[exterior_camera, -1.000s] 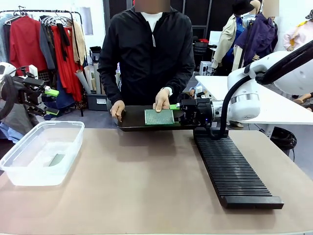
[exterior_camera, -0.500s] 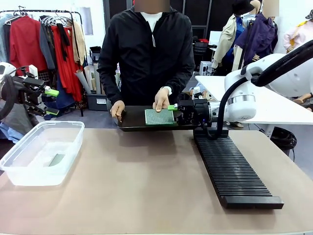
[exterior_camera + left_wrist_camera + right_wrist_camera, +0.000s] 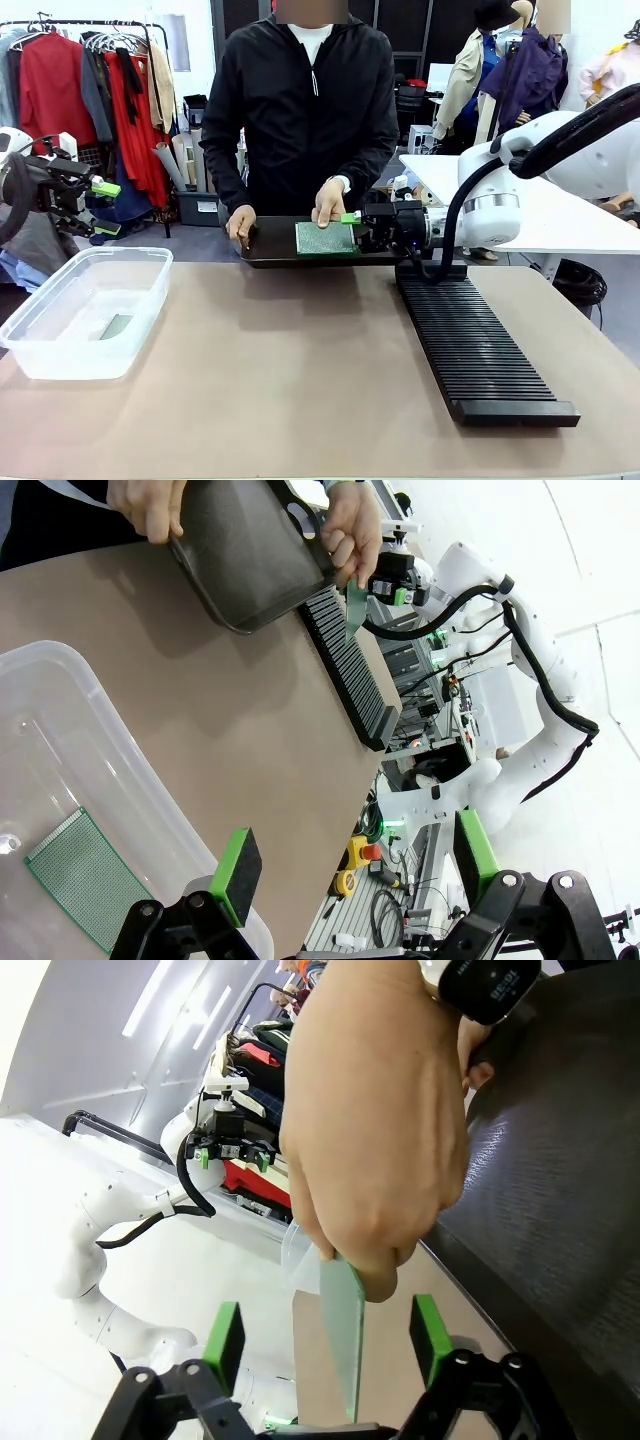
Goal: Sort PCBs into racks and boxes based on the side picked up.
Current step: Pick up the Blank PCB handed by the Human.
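A circuit board (image 3: 325, 238) is held up over the dark tray (image 3: 270, 248) at 12 o'clock on the table (image 3: 300, 380), pinched along its top edge by the person's hand (image 3: 330, 203). The tray's 9 o'clock end is gripped by the other hand (image 3: 240, 222). The right gripper (image 3: 354, 232) is set in from 3 o'clock. In its wrist view the board's thin edge is seen between the green pads (image 3: 225, 1345), jaws wide, a gap left on either side, nothing clamped. The black slotted rack (image 3: 480, 350) is laid from 2 to 4 o'clock. At 9 o'clock the left gripper (image 3: 103, 208) is held up by the clear tub (image 3: 40, 365), jaws spread wide and empty. A second board (image 3: 116, 326) is seen lying flat on the tub's floor.
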`<state>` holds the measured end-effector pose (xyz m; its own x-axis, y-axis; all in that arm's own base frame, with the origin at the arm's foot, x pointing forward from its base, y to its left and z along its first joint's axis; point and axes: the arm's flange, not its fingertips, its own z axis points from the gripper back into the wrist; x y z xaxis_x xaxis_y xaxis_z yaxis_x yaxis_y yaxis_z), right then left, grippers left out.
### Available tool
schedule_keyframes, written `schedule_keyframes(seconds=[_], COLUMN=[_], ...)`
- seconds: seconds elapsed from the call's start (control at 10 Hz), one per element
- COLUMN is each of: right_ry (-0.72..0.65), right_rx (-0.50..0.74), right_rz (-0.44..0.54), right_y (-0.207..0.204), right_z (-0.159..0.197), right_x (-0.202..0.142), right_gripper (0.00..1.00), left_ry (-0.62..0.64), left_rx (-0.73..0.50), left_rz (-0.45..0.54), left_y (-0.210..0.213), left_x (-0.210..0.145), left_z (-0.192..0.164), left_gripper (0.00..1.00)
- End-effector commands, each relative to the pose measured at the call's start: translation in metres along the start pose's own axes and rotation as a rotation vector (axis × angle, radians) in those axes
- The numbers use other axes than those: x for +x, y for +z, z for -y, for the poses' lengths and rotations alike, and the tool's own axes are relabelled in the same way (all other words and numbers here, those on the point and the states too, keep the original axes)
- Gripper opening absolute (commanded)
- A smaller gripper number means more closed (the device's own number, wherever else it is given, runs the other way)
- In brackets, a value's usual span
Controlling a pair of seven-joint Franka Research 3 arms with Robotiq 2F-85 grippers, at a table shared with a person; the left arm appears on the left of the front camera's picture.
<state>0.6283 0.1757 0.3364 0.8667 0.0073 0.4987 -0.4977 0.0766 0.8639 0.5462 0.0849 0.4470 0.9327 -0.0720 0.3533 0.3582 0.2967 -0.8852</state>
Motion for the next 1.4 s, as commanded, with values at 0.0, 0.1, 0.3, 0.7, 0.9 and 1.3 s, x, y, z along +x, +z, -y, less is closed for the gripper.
schedule_keyframes(seconds=[0.0, 0.1, 0.3, 0.7, 0.9, 1.3], right_ry=[0.054, 0.056, 0.053, 0.043, 0.040, 0.018], right_rx=[0.046, 0.048, 0.047, 0.053, 0.051, 0.026], right_rz=[0.041, 0.043, 0.041, 0.043, 0.044, 0.010], right_y=[-0.0055, -0.0057, -0.0051, -0.0071, -0.0094, -0.0024], right_z=[0.0025, 0.0030, 0.0037, 0.0033, 0.0031, 0.0030], right_x=[0.0043, 0.0041, 0.0033, 0.0030, 0.0033, -0.0017], right_gripper=[0.70, 0.60, 0.32, 0.00, 0.00, 0.00], left_ry=[0.001, 0.001, 0.001, 0.001, 0.001, 0.001], left_rx=[0.001, 0.001, 0.001, 0.001, 0.001, 0.001], left_rz=[0.002, 0.002, 0.002, 0.002, 0.002, 0.002], left_y=[0.0012, 0.0012, 0.0012, 0.0012, 0.0012, 0.0012], left_x=[0.0007, 0.0007, 0.0007, 0.0007, 0.0007, 0.0007], left_z=[0.0021, 0.0021, 0.0021, 0.0021, 0.0021, 0.0021], left_gripper=[1.00, 1.00, 1.00, 1.00, 1.00, 1.00])
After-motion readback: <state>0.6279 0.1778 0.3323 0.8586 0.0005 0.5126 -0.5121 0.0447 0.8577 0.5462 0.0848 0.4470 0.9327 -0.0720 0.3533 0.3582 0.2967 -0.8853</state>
